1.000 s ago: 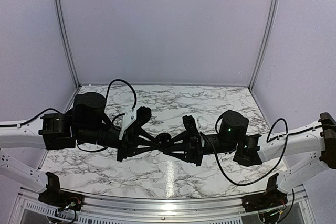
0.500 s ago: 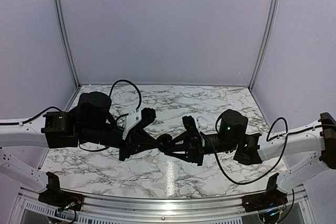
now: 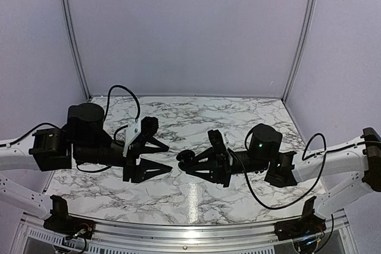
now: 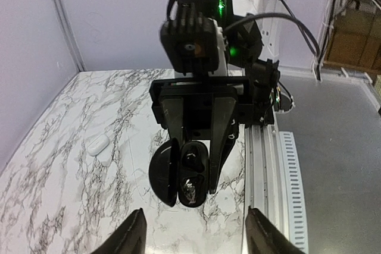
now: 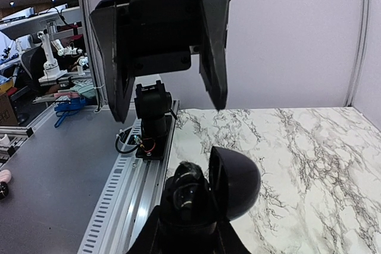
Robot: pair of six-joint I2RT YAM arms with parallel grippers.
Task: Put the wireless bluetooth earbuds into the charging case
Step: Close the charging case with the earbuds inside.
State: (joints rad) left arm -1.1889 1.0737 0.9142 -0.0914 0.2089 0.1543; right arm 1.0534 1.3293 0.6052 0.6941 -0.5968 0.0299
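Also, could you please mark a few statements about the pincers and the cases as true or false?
1. The right pincer grips a black charging case whose lid is open. True.
2. The left pincer is shut on that case as well. False: it is open and apart from the case.
3. A white case lies on the marble table. True.
4. The black charging case rests on the table. False: the right pincer holds it in the air.
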